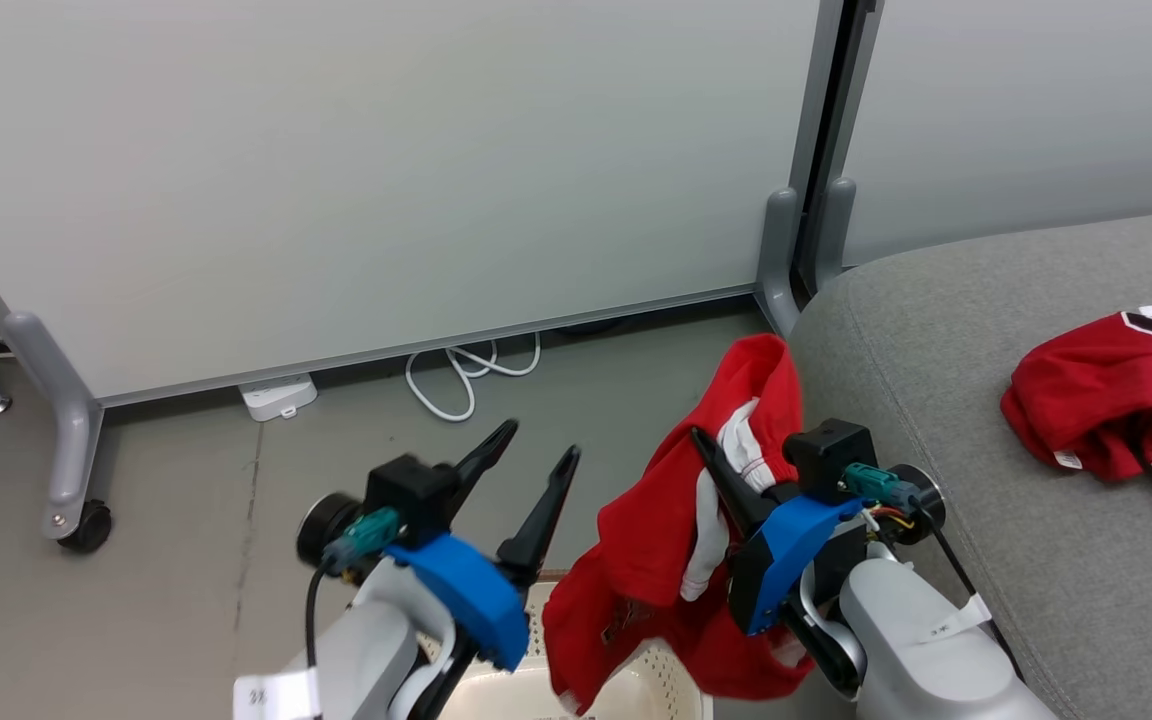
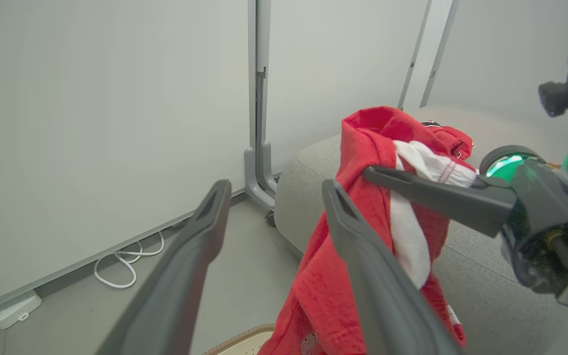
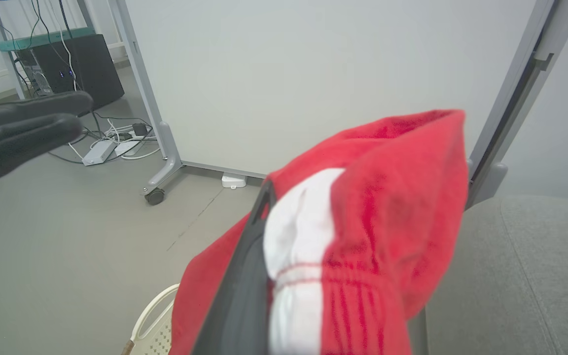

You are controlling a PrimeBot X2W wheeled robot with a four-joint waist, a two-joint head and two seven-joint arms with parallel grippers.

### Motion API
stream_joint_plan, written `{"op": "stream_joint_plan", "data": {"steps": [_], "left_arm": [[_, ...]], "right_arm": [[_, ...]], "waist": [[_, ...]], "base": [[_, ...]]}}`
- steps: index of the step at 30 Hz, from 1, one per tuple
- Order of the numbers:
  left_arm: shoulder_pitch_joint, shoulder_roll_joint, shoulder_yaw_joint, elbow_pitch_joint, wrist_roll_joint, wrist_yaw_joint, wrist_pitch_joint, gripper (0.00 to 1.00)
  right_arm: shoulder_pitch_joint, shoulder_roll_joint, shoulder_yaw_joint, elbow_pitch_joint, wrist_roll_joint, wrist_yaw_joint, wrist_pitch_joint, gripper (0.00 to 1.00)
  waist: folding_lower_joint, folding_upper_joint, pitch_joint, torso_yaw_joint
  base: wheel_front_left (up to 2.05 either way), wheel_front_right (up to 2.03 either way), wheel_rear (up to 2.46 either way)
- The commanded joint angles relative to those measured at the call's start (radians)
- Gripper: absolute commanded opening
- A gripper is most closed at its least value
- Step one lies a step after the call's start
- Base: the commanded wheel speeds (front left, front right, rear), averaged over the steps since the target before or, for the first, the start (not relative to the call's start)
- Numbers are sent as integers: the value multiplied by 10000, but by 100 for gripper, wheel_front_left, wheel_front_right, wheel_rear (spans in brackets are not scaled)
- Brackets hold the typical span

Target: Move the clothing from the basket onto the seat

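Note:
A red garment (image 1: 656,530) with white trim hangs from my right gripper (image 1: 726,445), which is shut on it, above the cream basket (image 1: 626,690) and just left of the grey seat (image 1: 986,400). Its lower end still droops over the basket. The same garment (image 3: 363,246) drapes over my right fingers (image 3: 244,276). A second red garment (image 1: 1116,395) with black and white trim lies on the seat at the right. My left gripper (image 1: 536,465) is open and holds nothing, a short way left of the hanging garment (image 2: 363,236).
Pale partition panels on grey wheeled legs (image 1: 71,440) stand behind. A white cable (image 1: 466,375) and a white power block (image 1: 279,396) lie on the grey floor at their foot. A dark cabinet and more cables (image 3: 77,69) sit farther off.

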Motion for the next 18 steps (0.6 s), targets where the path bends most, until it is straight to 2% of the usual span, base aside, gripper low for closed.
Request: {"op": "stream_joint_plan", "data": {"steps": [1,11,18], "left_arm": [[129,67,101,-50,77,27,-50,100],[2298,357,2356,-1527,1430,49,-49,100],[3353,312,3223,-2055,2168,-92,-50,100]], "right_arm": [[-16,-22,-45,9,-83,1,-62,0],[156,-22,-678,-180,-476,1,-56,0],[264,-22,-964,-415,-643,1,30,0]], "waist": [[0,0,13,27],[0,0,170,137],[0,0,223,172]], "base": [[0,0,0],[0,0,0],[0,0,0]]}}
